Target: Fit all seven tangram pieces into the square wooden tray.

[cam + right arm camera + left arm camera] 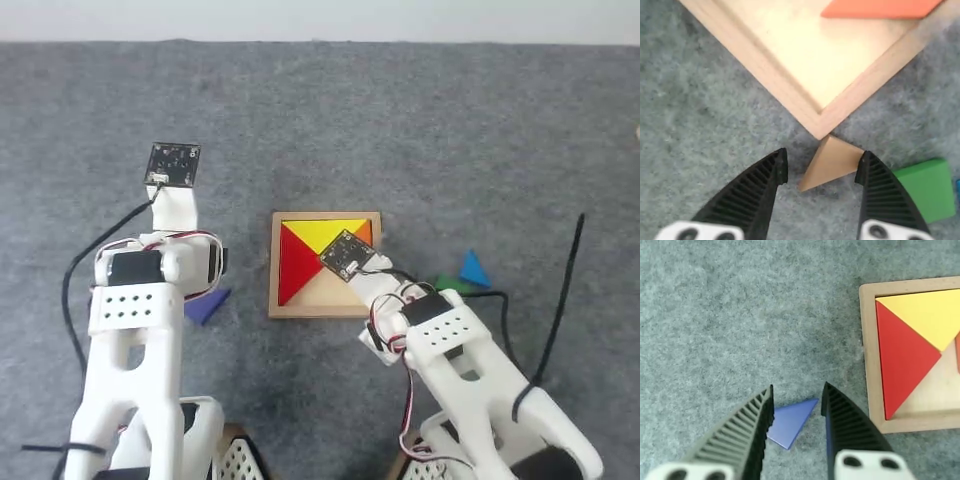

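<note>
The square wooden tray (274, 268) holds a red triangle (295, 270), a yellow triangle (325, 233) and an orange piece (365, 232). My left gripper (798, 394) is open well above the carpet, with a dark blue triangle (790, 422) lying below its fingers, left of the tray (867, 340). My right gripper (823, 160) is open at a corner of the tray (805, 107). A tan wooden triangle (832, 162) lies between its fingers, its tip against that corner and one finger (867, 172) close to its edge.
A green piece (927, 187) lies on the grey carpet beside the tan triangle. In the high view the green piece (450, 283) and a light blue triangle (473, 268) sit right of the tray. The tray's lower right half is bare wood (805, 45).
</note>
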Available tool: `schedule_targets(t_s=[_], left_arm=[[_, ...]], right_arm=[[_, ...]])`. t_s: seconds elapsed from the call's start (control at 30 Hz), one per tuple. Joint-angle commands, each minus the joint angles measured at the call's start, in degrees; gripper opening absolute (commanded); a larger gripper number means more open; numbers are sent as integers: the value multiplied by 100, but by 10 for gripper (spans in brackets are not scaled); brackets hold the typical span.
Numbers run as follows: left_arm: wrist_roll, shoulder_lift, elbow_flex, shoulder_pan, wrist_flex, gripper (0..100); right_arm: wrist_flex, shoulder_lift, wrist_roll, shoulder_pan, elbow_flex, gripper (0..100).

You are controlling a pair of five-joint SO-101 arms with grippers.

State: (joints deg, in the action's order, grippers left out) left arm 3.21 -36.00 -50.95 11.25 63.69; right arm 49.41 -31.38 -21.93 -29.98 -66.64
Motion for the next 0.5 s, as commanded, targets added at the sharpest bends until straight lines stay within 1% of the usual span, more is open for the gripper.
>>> schedule_targets(t_s=[0.0, 0.27, 0.37, 0.47], left_arm=[[-26, -62, 84, 9, -79, 160], [-26, -62, 75, 18, -79, 160], [-26, -62, 75, 18, -88, 160], [-26, -62, 75, 18, -88, 160]], right_arm=[[-110, 4, -211, 75, 79, 234], [-84, -13, -255, 400, 369, 236], [-84, 22, -554, 462, 378, 237], [-75, 31, -607, 453, 325, 237]])
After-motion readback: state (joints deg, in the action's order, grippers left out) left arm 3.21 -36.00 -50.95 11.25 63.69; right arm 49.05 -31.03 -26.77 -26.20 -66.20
